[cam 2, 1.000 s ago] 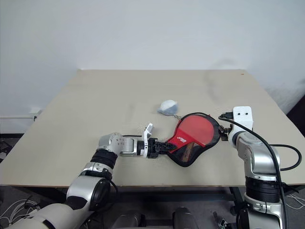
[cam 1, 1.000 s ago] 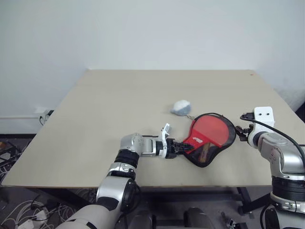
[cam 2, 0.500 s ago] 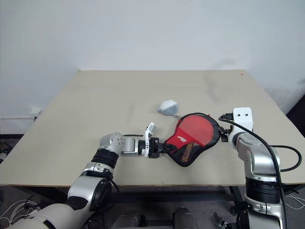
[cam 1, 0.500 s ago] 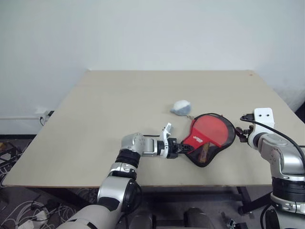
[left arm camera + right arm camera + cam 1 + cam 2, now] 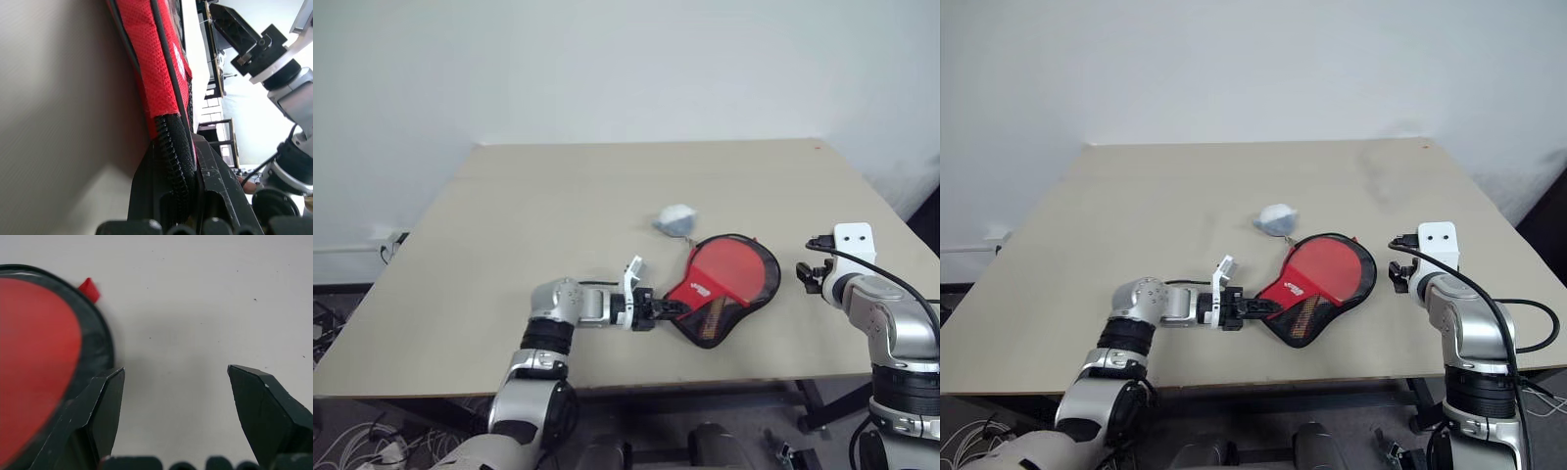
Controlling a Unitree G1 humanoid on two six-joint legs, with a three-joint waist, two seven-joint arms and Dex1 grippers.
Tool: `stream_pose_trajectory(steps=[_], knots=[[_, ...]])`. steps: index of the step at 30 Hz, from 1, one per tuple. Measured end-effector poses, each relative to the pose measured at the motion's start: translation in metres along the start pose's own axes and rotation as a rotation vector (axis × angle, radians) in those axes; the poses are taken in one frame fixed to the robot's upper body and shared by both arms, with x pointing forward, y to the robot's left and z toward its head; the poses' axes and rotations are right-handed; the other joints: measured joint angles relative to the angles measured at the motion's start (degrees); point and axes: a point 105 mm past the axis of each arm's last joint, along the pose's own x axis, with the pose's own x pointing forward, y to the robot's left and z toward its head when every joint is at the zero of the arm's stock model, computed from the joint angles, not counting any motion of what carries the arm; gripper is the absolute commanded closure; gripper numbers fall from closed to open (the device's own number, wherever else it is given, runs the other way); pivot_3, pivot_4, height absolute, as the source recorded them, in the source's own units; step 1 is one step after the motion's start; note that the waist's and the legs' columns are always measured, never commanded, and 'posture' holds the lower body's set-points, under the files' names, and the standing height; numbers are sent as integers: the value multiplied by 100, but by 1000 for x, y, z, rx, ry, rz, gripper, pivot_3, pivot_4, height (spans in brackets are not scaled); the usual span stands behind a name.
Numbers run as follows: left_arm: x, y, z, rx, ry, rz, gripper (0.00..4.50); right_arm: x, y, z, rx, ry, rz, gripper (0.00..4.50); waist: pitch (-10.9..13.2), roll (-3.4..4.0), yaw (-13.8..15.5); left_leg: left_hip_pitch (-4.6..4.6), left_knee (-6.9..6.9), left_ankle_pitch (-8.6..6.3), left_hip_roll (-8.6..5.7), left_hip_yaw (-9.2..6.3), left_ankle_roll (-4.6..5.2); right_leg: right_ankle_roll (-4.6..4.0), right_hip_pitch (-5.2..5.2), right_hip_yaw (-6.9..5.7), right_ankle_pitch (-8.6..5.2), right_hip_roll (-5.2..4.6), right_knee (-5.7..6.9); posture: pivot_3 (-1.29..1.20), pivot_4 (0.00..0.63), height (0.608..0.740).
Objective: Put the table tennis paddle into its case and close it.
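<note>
Most of the job looks done: the table tennis paddle (image 5: 710, 315) already lies inside the case (image 5: 729, 277), its wooden handle showing through the mesh at the narrow end, so what is left, as far as I can judge, is closing the zip. The left gripper (image 5: 664, 308) has its fingers (image 5: 168, 196) clamped together on the case's narrow end, right at the black zip teeth, which run out from between them in the left wrist view. Whether the zip is partly drawn shut I cannot tell.

The right gripper (image 5: 173, 406) hangs just beside the round end of the case with its fingers wide apart, holding nothing; bare tabletop (image 5: 558, 206) shows between them.

The case lies flat near the front edge of the tabletop, toward the right side, between the two grippers. It is paddle-shaped, with a red face edged in black piping, a black mesh panel lower down and a small red tab at the round end. A small white lump (image 5: 676, 219) sits just behind it.
</note>
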Motion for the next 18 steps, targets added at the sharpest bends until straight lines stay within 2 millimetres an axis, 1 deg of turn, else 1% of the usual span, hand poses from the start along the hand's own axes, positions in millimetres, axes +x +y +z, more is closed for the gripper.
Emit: stream_pose_trajectory(steps=[6,12,18], knots=[[-19,1,-14,-3,13,1,4495,0,-1,0,-20,7,10,858,0,0,1,0,0,1,0,0,-2,-1,0,1,0,-1,0,0,0,740],[-37,-1,-33,-32,24,-10,4495,0,-1,-1,-31,18,16,858,1,0,4,0,0,1,1,-1,-3,-1,0,-1,0,-1,0,0,0,740],[-48,-2,-42,-44,12,-20,4495,1,3,-3,-46,27,32,858,2,-1,4,1,0,3,0,0,-6,-2,1,-1,-1,-3,-1,0,0,740]])
